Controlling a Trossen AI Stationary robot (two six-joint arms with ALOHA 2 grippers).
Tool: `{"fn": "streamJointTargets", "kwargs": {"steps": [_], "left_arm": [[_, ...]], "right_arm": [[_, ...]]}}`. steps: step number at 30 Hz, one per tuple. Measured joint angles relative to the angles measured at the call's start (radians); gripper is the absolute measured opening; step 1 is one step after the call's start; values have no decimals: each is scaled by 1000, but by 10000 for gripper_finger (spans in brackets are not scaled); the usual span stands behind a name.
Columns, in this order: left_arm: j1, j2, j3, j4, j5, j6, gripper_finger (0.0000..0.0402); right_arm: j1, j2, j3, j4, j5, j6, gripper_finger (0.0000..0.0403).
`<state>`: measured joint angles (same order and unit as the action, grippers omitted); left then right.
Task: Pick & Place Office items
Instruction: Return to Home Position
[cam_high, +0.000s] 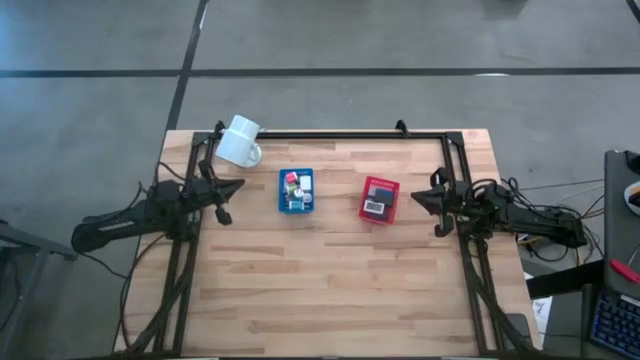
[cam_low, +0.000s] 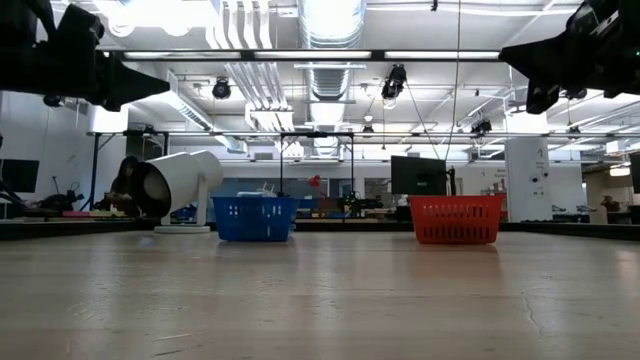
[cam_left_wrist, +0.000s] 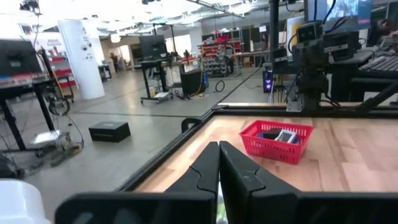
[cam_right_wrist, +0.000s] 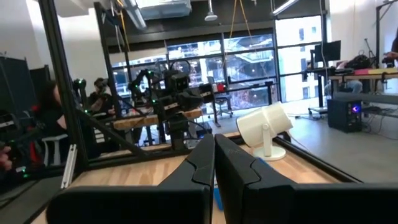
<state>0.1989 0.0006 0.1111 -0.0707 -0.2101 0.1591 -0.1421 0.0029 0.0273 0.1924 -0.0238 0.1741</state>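
A small blue basket (cam_high: 296, 191) sits mid-table holding several tiny blocks, white, red and green (cam_high: 294, 184). A small red basket (cam_high: 379, 199) to its right holds dark and white items (cam_left_wrist: 281, 135). A white lamp-like cylinder stands on its round base at the table's far left. My left gripper (cam_high: 238, 186) is shut and empty above the table, left of the blue basket. My right gripper (cam_high: 413, 196) is shut and empty above the table, right of the red basket. Both baskets show in the low view, blue (cam_low: 255, 217) and red (cam_low: 456, 219).
A black frame rail (cam_high: 340, 134) runs along the table's far edge and down both sides. The near half of the wooden table (cam_high: 330, 290) is bare wood. A person sits beyond the table in the right wrist view (cam_right_wrist: 46, 118).
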Motion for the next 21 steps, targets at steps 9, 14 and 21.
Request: {"fn": "streamJointTargets", "kwargs": {"steps": [9, 14, 21], "left_arm": [[0, 0, -1, -2, 1, -51, 18], [0, 0, -1, -2, 1, -52, 18], [0, 0, -1, -2, 1, -55, 19]], "right_arm": [[0, 0, 0, -2, -1, 0, 8], [0, 1, 0, -3, -1, -1, 8], [0, 0, 0, -3, -1, -1, 8]]}}
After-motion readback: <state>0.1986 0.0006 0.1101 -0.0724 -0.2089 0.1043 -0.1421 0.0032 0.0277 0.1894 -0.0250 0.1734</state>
